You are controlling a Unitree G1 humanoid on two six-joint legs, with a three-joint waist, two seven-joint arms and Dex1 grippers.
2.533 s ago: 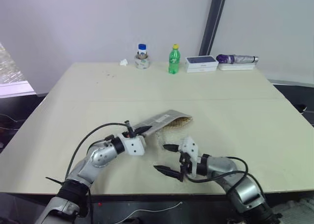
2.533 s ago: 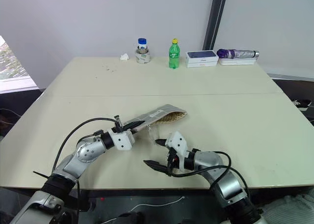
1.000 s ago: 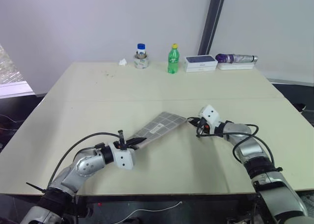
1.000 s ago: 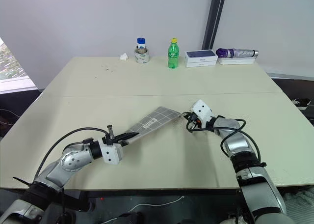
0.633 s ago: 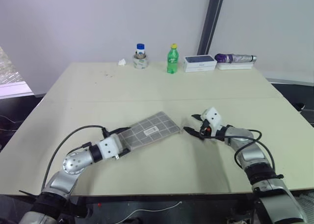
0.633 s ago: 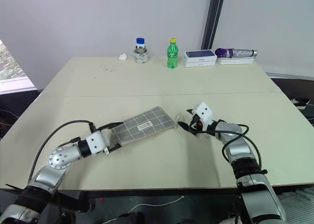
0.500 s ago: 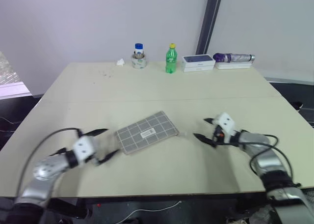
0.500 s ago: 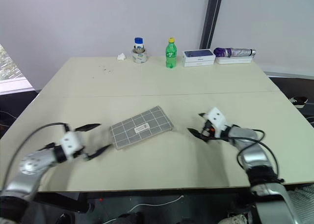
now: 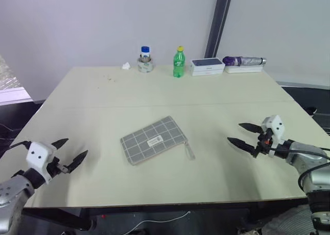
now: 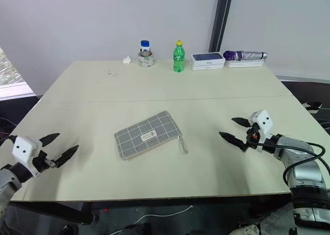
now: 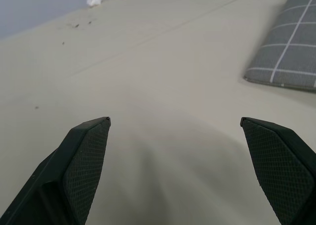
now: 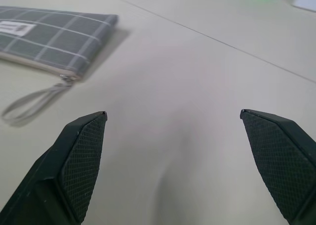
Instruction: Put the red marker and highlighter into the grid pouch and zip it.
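Observation:
The grid pouch point(image 9: 154, 140) lies flat near the middle of the table, grey with white lines and a small white label. Its zipper strap point(image 9: 188, 150) trails off the right end. The red marker and the highlighter are hidden from view. My left gripper point(image 9: 77, 146) hovers open over the table's front left, well clear of the pouch point(image 11: 291, 52), with nothing between its fingers. My right gripper point(image 9: 234, 132) is open and empty at the right, pointing toward the pouch point(image 12: 49, 35) and its strap point(image 12: 29, 104).
Along the far edge stand a blue-capped jar point(image 9: 145, 60), a green bottle point(image 9: 178, 62), a white box point(image 9: 208, 65) and a purple folded umbrella point(image 9: 243, 61). A crumpled tissue point(image 9: 126, 66) lies beside the jar. Bare tabletop surrounds the pouch.
Both grippers opened, let go of the pouch and drew apart, the left toward the left edge, the right toward the right. The pouch dropped flat on the table.

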